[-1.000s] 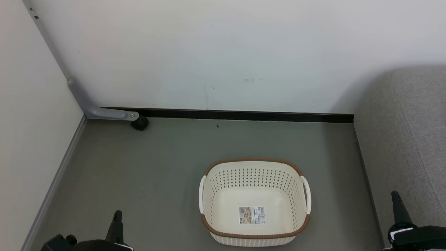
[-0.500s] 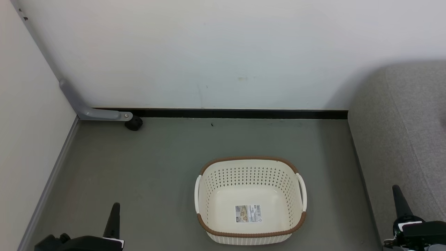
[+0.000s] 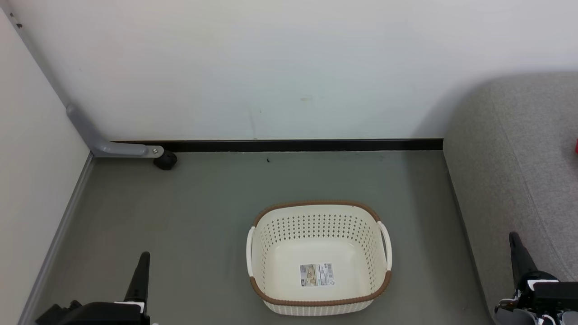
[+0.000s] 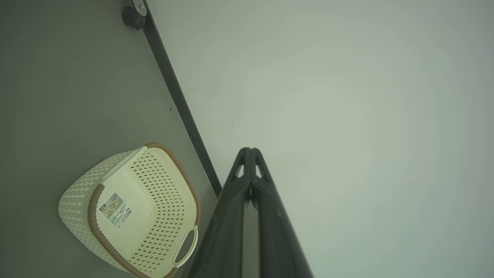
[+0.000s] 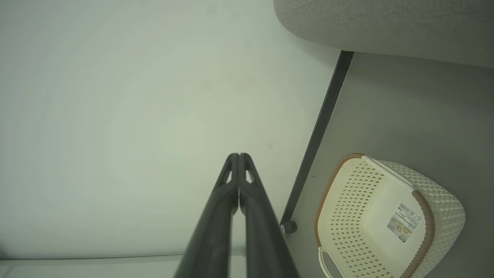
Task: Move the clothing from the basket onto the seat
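Against a white wall, one grey sofa (image 3: 510, 180) stands at the right, with one cream basket (image 3: 316, 204) on the floor beside it. The left gripper (image 4: 250, 151) and the right gripper (image 5: 238, 156) are each pressed together, holding nothing. One label (image 3: 316, 275) marks the basket's bottom. One red sliver of clothing (image 3: 576, 147) lies on the sofa. It is likely soft, light and floppy, best pinched at a bunched fold.

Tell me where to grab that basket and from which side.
Probably the right side handle, from above: the basket stands upright, and that slim white loop at the rim leaves a gap for one finger, nearest the shut right tool.
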